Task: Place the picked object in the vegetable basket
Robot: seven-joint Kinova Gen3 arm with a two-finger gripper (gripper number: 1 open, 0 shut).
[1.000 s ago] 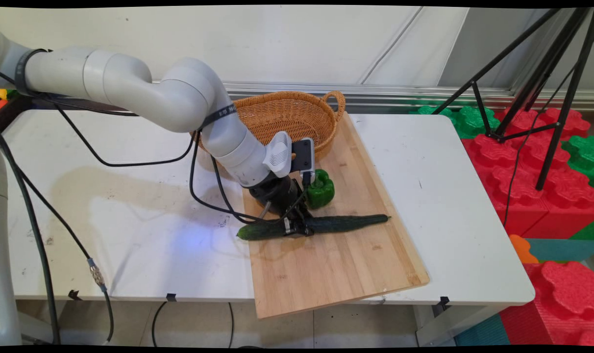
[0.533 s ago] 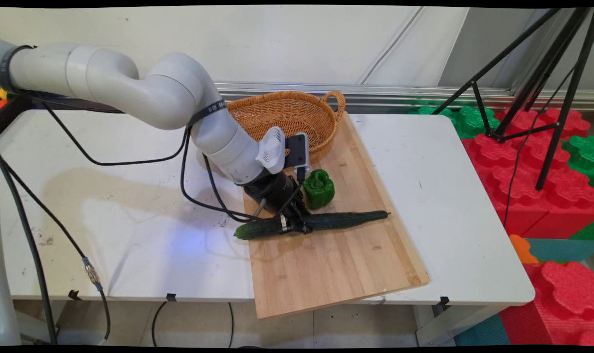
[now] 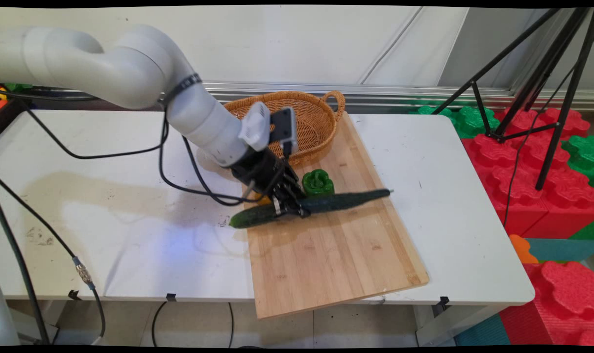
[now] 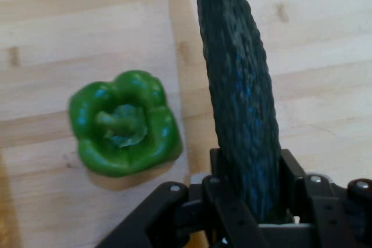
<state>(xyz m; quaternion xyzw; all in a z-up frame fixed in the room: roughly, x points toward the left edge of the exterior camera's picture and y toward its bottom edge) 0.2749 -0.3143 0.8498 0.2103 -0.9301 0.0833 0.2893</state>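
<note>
The white arm [image 3: 130, 73] reached in from the upper left, its upper link lying almost level before it bent at a rounded elbow and sloped down to the right toward the wrist [image 3: 213, 132]. Black cables [image 3: 179, 171] hung in loops from the elbow and wrist. A grey camera mount sat on the wrist's right side. Below it the black gripper [image 3: 289, 208] pointed down and to the right, tilted from vertical. Its two fingers [image 4: 293, 178] were closed from either side on a cucumber [image 4: 241, 114], gripping it somewhat left of its middle, with the linkage folded in beneath.
</note>
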